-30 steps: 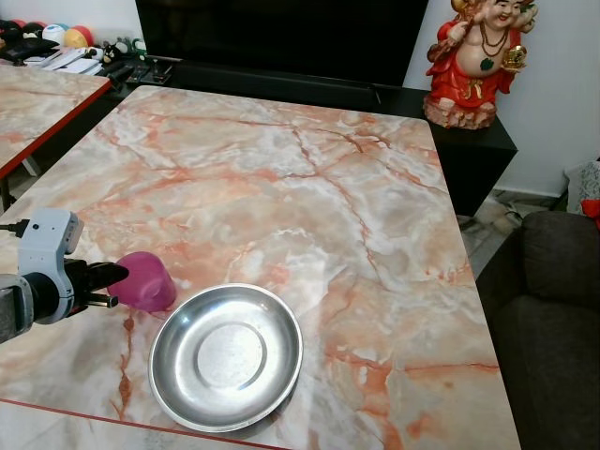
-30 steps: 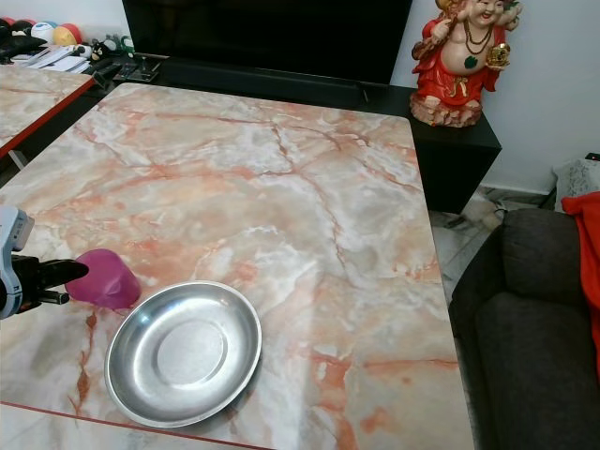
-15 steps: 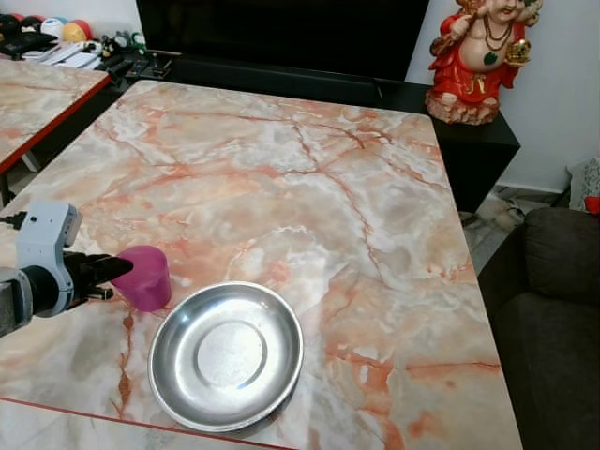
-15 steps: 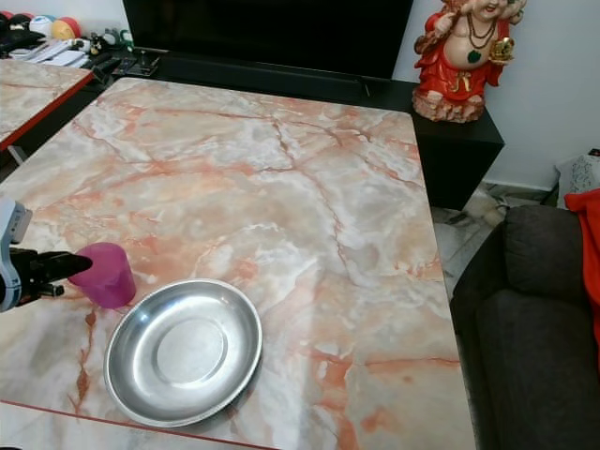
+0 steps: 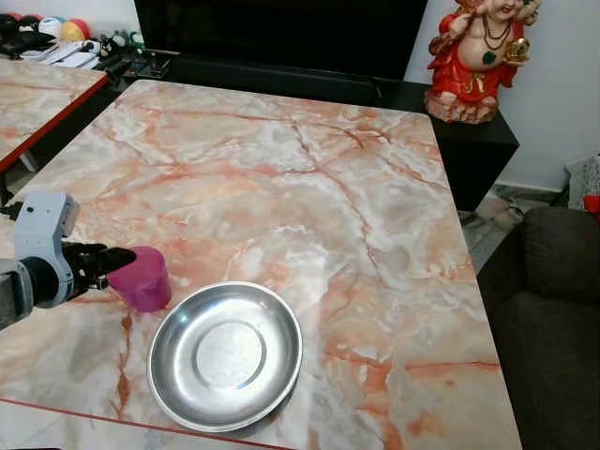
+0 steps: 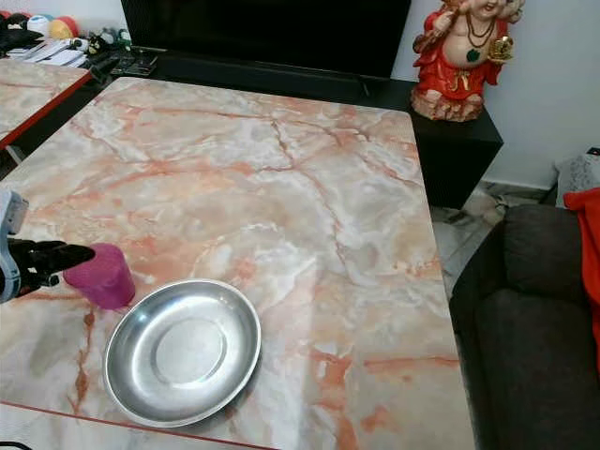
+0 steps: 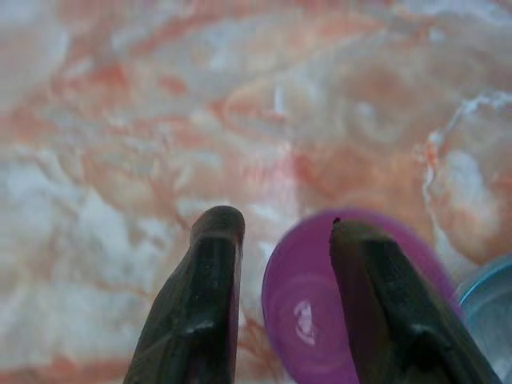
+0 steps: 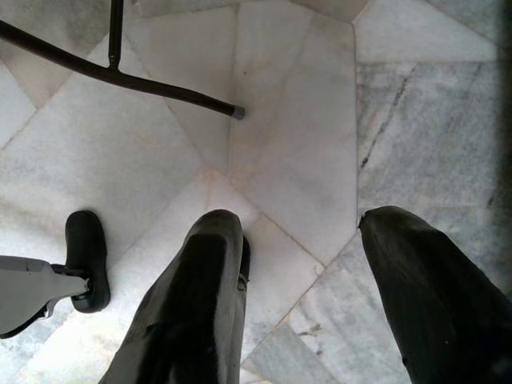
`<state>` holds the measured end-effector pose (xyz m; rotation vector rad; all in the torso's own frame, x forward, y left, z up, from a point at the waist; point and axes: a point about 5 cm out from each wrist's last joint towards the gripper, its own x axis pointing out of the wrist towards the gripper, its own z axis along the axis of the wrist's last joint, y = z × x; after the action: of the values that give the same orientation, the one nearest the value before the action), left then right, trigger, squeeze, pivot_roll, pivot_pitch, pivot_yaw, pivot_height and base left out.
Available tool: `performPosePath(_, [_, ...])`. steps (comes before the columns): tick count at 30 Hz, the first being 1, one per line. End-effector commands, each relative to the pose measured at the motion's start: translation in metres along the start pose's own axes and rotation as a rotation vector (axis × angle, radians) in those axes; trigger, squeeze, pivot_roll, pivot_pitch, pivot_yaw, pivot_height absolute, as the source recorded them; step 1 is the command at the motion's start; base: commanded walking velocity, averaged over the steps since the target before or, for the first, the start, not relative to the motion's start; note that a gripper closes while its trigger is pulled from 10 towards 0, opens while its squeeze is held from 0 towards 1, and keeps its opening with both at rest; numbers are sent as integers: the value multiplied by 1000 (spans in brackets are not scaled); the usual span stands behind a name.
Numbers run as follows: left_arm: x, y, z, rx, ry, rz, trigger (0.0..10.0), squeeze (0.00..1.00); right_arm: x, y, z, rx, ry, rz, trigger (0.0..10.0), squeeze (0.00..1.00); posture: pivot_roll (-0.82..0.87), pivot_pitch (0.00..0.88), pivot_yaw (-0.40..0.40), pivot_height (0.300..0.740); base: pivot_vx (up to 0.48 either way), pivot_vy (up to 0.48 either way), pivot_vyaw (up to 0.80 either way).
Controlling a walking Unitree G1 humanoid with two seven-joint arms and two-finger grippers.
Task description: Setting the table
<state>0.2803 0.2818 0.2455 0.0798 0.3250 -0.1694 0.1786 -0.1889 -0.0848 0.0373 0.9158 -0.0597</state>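
On the marble-patterned desk (image 5: 309, 187) a magenta plastic cup (image 5: 142, 277) stands upright near the left edge, towards the near left corner, with a shiny steel plate (image 5: 225, 355) just beside it and closer to the near edge; cup and plate look very close, but contact cannot be made out. The left gripper (image 5: 111, 261) reaches in from the left edge at cup height, its fingers (image 7: 206, 280) parted, one passing over the cup's open mouth and the other on the outside of the wall, so they straddle the rim without clearly pressing on it. In the left wrist view the cup's mouth and inner bottom show between and beneath the two black tips, with the plate's edge at the corner of that picture. The rest of the desk surface, veined in orange and white, stretches bare towards the far edge. Beyond the far edge sits a dark television (image 5: 281, 33) on a low black cabinet (image 5: 469, 141), and a red-robed laughing figurine (image 5: 473, 56) stands on that cabinet past the far right corner. A second marble desk (image 5: 37, 98) lies off to the left, and a dark grey sofa (image 5: 553, 319) stands off the right edge. The right gripper (image 8: 300, 264) hangs over a pale tiled floor (image 8: 304, 120) with its fingers spread apart, holding nothing.
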Motion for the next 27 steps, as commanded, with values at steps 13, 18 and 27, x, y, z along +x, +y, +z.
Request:
performPosePath(13, [-6,-29,19,353,-442,217,10000,0,-1,-3,-5,24,19,-15,10000,0,166,136,-62,740,0,0,0])
performPosePath(18, [-1,-43,13,344,-523,217,10000,0,-1,0,-5,47,14,-22,10000,0,167,116,-43,740,0,0,0])
performPosePath(27, [4,-35,13,319,-593,263,10000,0,1,10,-2,84,4,-18,10000,0,137,78,-4,740,0,0,0])
